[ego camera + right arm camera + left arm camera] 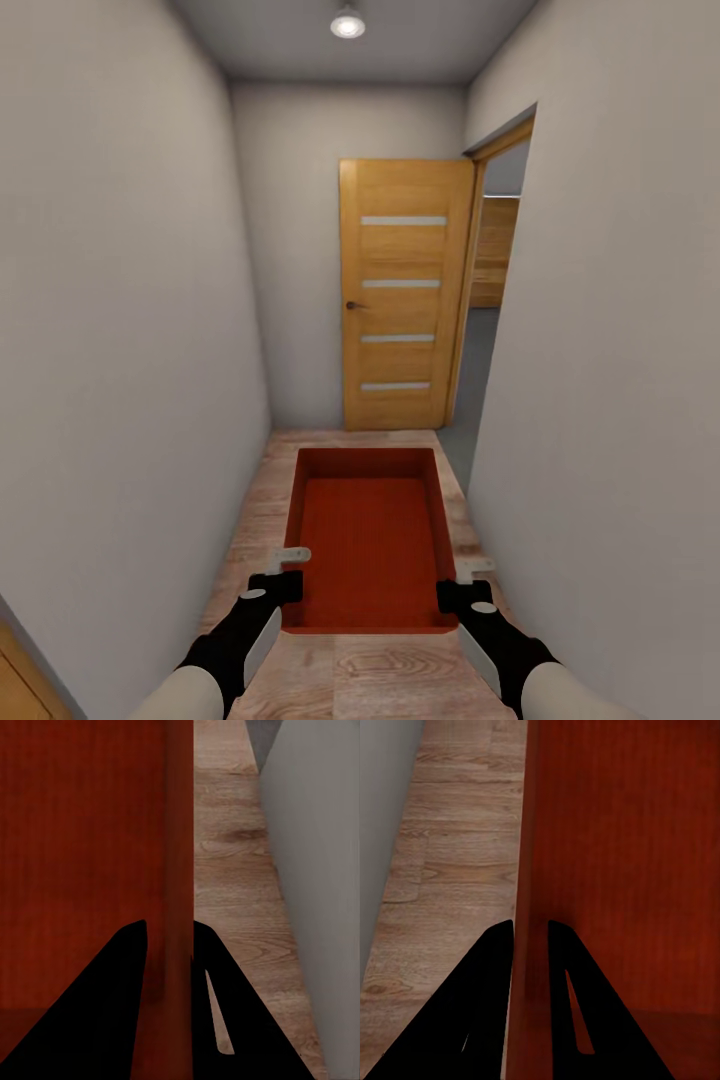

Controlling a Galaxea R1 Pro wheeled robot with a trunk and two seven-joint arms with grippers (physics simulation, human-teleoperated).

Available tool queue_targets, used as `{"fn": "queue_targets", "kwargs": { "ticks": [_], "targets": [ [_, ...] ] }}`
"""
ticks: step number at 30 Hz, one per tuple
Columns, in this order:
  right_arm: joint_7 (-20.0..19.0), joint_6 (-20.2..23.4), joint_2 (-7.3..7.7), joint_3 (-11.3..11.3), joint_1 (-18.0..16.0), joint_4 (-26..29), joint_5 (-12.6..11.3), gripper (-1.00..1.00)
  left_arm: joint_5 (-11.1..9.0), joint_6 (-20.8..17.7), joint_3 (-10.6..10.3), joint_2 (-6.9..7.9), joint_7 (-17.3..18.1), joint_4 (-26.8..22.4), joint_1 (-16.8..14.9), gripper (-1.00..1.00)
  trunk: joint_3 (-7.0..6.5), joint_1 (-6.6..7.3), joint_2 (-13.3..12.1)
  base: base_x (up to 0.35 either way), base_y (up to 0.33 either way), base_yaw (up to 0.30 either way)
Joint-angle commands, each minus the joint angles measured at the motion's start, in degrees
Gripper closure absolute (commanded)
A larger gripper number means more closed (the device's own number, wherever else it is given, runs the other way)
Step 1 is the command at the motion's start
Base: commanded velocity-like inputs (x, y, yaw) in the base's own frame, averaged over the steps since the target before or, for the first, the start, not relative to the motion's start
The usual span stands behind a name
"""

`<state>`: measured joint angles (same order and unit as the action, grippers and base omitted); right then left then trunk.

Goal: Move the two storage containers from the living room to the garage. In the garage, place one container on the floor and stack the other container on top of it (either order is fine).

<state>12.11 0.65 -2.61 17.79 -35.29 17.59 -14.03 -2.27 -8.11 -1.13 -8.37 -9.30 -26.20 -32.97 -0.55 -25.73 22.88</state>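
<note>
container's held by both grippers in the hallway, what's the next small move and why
Probably roll straight ahead, keeping both grips shut. The left gripper and right gripper each clamp a side wall of the storage container, carried level over wood planks. The open doorway beside the wooden door lies ahead to the right, so go forward before turning.

red-orange container (370, 530), wood-grain door (405, 295), black tools

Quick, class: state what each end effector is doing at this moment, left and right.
Left end effector: closed on the left wall of the red bin.
Right end effector: closed on the same bin's right wall.
</note>
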Motion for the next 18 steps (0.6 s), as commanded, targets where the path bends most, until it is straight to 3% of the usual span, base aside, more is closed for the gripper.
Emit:
{"fn": "queue_targets", "kwargs": {
  "ticks": [1, 18],
  "targets": [
    [-0.07, 0.06, 0.04, -0.65, -0.04, 0.25, -0.80, 1.00, 0.60, -0.42, 1.57, 0.46, -4.06, -0.17, 0.02, 1.00, 0.02, -0.05, 0.04, 0.323, 0.000, 0.000],
    [-0.07, 0.06, 0.05, -0.65, -0.04, 0.25, -0.83, 1.00, 0.51, -0.42, 1.57, 0.46, -4.06, -0.17, 0.02, 1.00, 0.02, -0.05, 0.04, 0.323, 0.001, 0.000]
  ]
}}
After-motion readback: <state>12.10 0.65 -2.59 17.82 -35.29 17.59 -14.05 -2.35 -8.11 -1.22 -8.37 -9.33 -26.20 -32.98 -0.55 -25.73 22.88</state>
